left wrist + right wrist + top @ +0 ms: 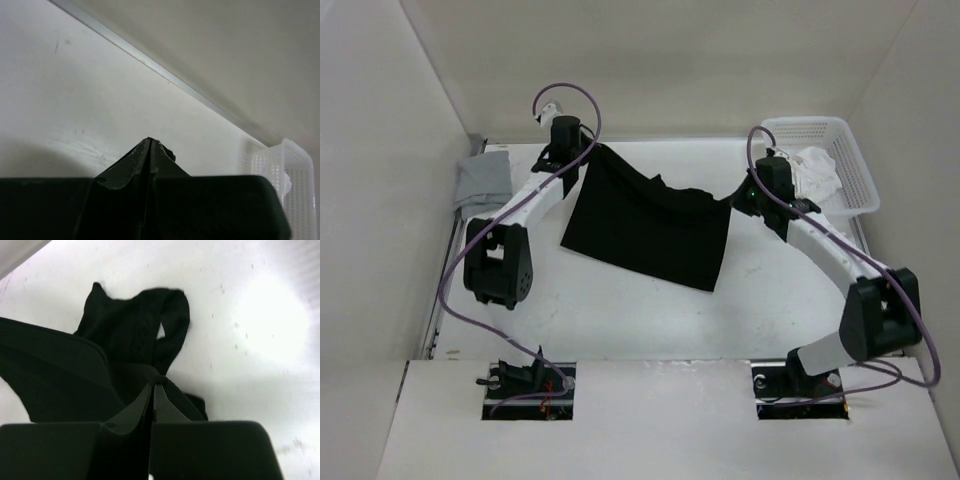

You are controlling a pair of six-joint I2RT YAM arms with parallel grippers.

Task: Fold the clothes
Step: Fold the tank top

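Reaching forward, elbows bent: left fingers, right fingers each pinching clothes corner.

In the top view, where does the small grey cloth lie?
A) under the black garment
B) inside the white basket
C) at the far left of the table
C: the grey cloth lies at the far left edge of the table, apart from the black garment and across from the white basket.
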